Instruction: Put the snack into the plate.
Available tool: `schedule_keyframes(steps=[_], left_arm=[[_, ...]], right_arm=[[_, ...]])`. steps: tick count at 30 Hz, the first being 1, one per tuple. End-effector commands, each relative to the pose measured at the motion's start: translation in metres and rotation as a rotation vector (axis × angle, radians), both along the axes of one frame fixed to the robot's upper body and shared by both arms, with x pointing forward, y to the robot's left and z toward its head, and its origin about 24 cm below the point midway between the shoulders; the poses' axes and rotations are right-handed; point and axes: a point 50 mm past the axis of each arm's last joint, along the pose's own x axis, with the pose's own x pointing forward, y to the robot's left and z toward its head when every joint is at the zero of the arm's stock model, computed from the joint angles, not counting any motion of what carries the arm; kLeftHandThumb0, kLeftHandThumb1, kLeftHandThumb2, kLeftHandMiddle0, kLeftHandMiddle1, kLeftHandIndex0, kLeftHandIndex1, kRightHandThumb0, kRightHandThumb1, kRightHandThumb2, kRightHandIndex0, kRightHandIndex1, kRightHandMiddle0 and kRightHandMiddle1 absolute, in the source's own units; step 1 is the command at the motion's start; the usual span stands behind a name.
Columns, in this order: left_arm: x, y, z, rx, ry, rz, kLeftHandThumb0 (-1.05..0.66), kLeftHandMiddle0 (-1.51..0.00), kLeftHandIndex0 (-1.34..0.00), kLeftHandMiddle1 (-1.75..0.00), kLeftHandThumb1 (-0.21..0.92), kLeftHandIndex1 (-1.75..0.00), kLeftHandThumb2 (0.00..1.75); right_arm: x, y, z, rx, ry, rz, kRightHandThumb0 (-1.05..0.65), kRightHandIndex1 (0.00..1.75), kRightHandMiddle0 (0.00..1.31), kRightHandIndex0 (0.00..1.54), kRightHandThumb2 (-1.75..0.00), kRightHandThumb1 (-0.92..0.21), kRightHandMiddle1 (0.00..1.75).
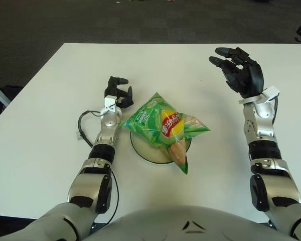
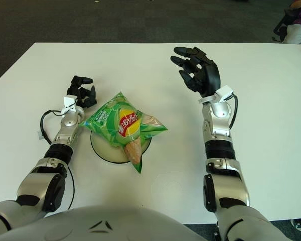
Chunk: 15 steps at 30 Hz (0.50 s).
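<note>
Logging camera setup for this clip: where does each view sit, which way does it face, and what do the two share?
Left eye view: on the head, facing forward and down at the white table; shows both arms, the left hand beside the snack bag, and the torso at the bottom edge.
Right eye view: same head, slightly rightward; the scene sits further left.
Shared: snack bag on the plate, the open right hand raised.
</note>
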Motion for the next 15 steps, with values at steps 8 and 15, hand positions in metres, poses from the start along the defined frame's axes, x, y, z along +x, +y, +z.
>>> schedule_keyframes(steps=[8,15], left_arm=[[-0.001,0.006,-0.001,0.014,0.008,0.01,-0.01,-0.53,-0.4,-1.71,0.47,-1.57,1.08],[-0.001,0.005,-0.001,0.012,0.005,0.01,-0.01,-0.53,-0.4,-1.71,0.47,-1.57,1.08]], right_arm=[[0.009,0.005,-0.01,0.311,0.094,0.036,-0.35,0.62,0.32,0.92,-0.41,-0.92,1.61],[0.011,0.014,-0.024,0.375,0.178,0.004,-0.35,0.87,0.32,0.84,-0.41,-0.92,1.62]])
